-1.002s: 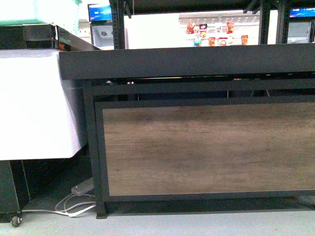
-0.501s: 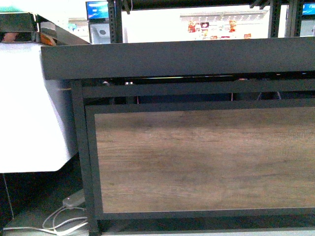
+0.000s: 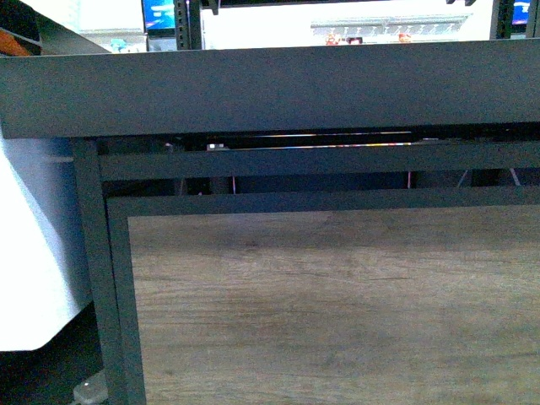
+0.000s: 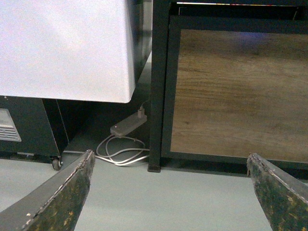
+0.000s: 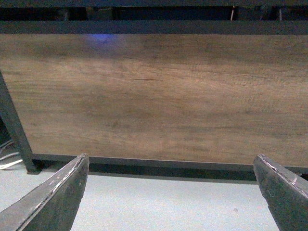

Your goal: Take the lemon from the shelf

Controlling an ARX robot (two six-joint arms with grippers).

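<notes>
So, quick rundown:
- Up front, the big black metal-framed shelf fills the front view. Its flat deck edge runs across near the top, with the brown wood-grain front panel below it.
- The lemon: can't tell where it sits, since the deck's top surface is hidden behind that front edge.
- The left tool hangs low over the grey floor. Its two dark, scuffed fingers are spread wide and hold nothing, and it faces the shelf's corner leg.
- Beside that leg stands a white boxy cabinet on a dark base. A grey power strip and a looped white cable lie on the floor between them.
- The right tool is spread wide too and empty. It points straight at the wood panel without touching it.
</notes>
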